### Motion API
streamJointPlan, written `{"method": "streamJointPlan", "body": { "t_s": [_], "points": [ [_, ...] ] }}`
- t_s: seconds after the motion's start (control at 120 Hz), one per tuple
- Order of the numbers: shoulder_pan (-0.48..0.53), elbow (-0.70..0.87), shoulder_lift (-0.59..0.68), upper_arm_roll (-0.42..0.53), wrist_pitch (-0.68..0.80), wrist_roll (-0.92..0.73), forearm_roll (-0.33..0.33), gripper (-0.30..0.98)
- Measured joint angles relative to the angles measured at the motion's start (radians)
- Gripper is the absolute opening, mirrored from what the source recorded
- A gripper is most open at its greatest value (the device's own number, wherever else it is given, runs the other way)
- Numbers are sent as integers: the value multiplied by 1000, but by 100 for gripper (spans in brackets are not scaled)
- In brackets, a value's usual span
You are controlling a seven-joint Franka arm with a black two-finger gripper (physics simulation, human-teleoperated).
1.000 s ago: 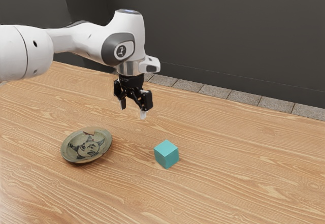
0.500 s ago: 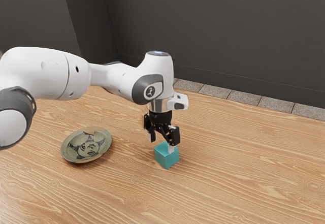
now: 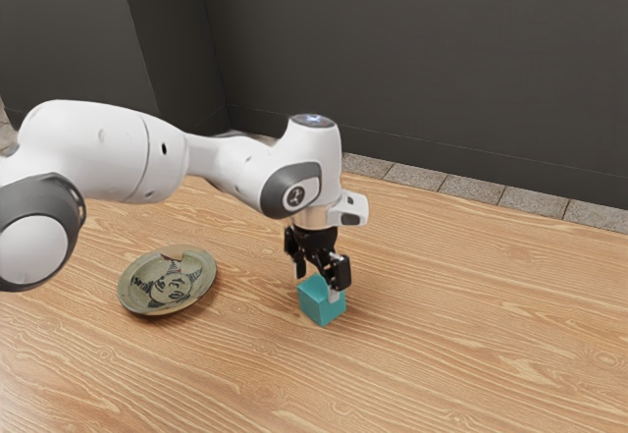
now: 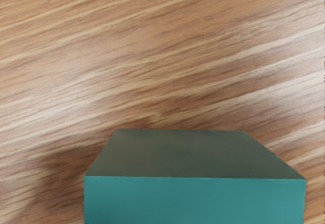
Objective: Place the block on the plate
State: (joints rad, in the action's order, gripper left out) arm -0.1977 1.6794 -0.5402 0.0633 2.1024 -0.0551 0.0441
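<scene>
A teal cube-shaped block is set on a wood-grained bench, well in from the far edge, which can be traced slanting across the exterior view. Directly over the block, the black hand is held low, pointed downward, and the block's top is partly covered by it. Whether the block is clamped by the hand or only surrounded by it cannot be told.

A shallow, round plate is placed on the same bench, toward the exterior view's left from the block, with bare wood between the two. The plate is olive-grey, decorated inside with dark painted figures, and a reddish-brown patch is seen at its rim, on the side toward the bench's far edge. The block is off the plate.

The hand is carried by a white and grey arm, brought in from the exterior view's left. A small dark emblem is shown on a pale panel near the wrist; no word can be made out in it.

In the wrist view, the block is seen close up, with one dull grey-green face and one bright teal face, and a soft shadow is cast beside it on the wood.
</scene>
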Motion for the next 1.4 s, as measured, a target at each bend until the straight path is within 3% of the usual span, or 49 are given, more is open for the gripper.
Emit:
{"method": "streamJointPlan", "body": {
  "t_s": [0.467, 0.783, 1.0, 1.2, 1.4],
  "points": [
    [-3, -3, -45, 0, 32, 12, -9, 68],
    [-3, -4, -44, 0, 39, 22, -13, 43],
    [-3, -4, -35, 0, 41, 31, -15, 40],
    [3, 15, 51, -22, 31, 37, -11, 39],
    [29, 177, 220, -131, 20, 38, -9, 40]
  ]
}}
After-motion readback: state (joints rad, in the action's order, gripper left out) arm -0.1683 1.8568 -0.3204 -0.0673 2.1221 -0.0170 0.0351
